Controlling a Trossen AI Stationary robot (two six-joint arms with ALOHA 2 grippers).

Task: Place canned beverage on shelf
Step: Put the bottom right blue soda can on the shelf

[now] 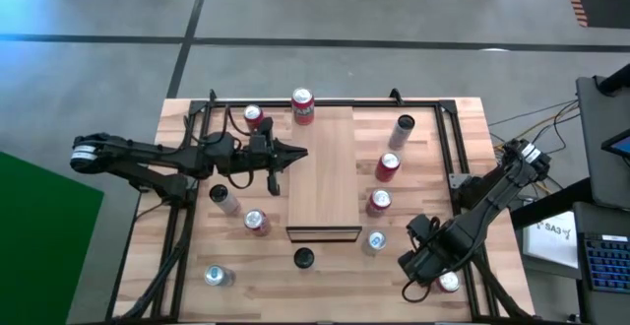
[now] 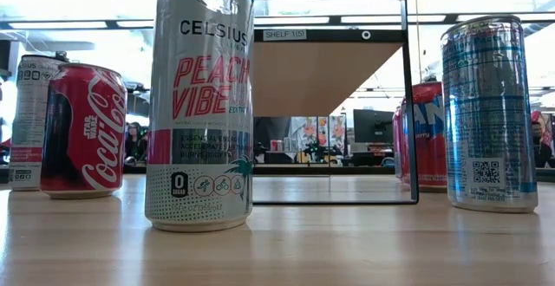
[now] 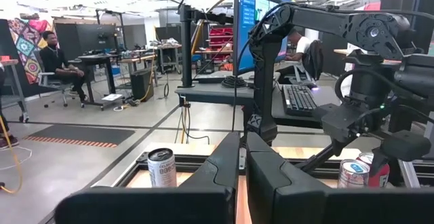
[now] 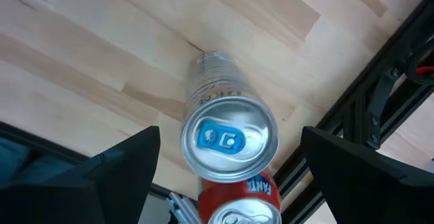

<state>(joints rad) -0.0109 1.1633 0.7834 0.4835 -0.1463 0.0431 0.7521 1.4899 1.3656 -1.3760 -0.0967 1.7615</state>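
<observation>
- My right claw [image 1: 425, 271] hangs over the worktop's [image 1: 325, 286] near right corner, fingers spread wide and released, holding nothing.
- In the right wrist view I look straight down on a silver can with a blue tab [image 4: 229, 140] standing between those spread fingers [image 4: 119, 166], touched by neither. A red can [image 4: 241, 200] stands just beside it, partly under its rim from this angle.
- From above, the can by that claw [image 1: 449, 283] sits close to the right edge of the worktop.
- My left claw [image 1: 295, 154] is clenched shut on nothing, held over the left long edge of the shelf [image 1: 322, 172], towards the far end.
- The shelf lies along the middle of the worktop, its dark-edged short end facing the near edge, and carries one can.
- A red can [image 1: 302, 106] stands at the shelf's far end; two more red cans [image 1: 388, 166] stand along its right side.
- Other cans are scattered left of the shelf.
</observation>
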